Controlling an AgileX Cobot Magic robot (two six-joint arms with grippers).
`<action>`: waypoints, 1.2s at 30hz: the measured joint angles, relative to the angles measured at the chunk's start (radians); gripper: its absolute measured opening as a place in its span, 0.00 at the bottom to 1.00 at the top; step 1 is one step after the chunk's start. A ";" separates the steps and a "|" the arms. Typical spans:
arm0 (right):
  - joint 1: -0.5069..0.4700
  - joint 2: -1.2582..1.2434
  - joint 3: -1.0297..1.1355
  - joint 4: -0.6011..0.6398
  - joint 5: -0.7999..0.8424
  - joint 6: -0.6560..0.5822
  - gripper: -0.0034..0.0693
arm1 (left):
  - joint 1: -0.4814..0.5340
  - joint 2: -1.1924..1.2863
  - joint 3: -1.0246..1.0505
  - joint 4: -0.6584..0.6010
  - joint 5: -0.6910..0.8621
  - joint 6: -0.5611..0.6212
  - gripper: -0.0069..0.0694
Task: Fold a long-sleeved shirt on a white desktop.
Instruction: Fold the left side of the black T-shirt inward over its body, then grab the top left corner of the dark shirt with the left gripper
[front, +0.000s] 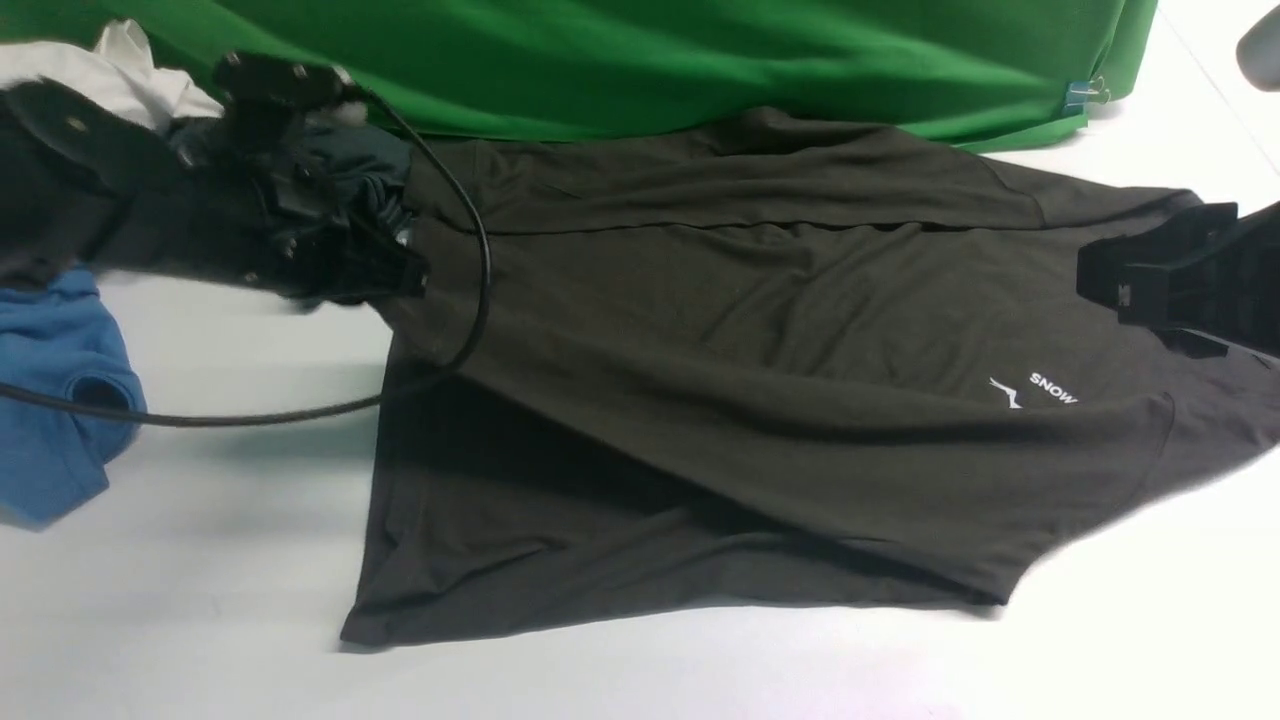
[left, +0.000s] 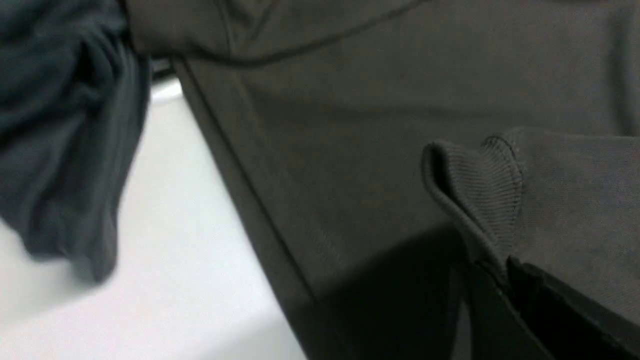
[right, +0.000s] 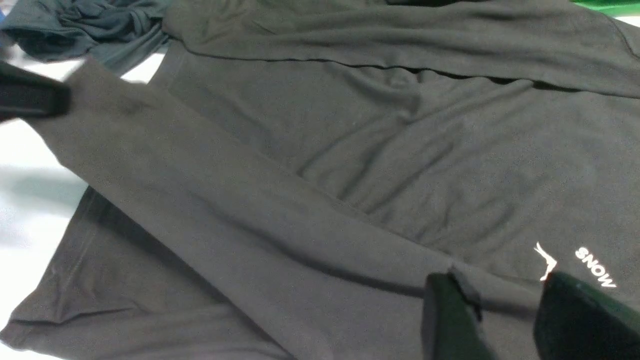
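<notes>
**Sleeve lifted across a dark jersey shirt**

Clearly, the soft olive-brown shirt (front: 760, 330) is spread on the smooth white desktop (front: 200, 600), its hem toward the left. A ribbed cuff (left: 480, 185) is pinched in the closed left gripper (left: 502, 280), and the sleeve is stretched taut. The right gripper (right: 505, 310) is held part-open above the shirt near the white print (right: 595, 267). A crumpled teal-grey garment (right: 85, 25) lies beside.

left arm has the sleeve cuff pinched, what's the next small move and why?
Probably carry the cuff a little further across the long-sleeved shirt and lay it down. The left gripper is shut on the ribbed cuff, the sleeve hangs lifted diagonally over the body, and the far sleeve already lies folded across the top.
</notes>
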 joint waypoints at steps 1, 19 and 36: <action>0.000 0.000 0.000 0.000 0.000 0.000 0.38 | 0.000 0.026 0.000 0.005 0.000 -0.022 0.15; 0.000 0.009 0.000 0.051 -0.004 -0.157 0.67 | 0.007 0.145 -0.183 0.417 -0.035 -0.890 0.85; 0.030 0.115 -0.060 0.150 -0.040 -0.260 0.69 | 0.035 0.571 -0.815 0.225 0.244 -1.069 0.83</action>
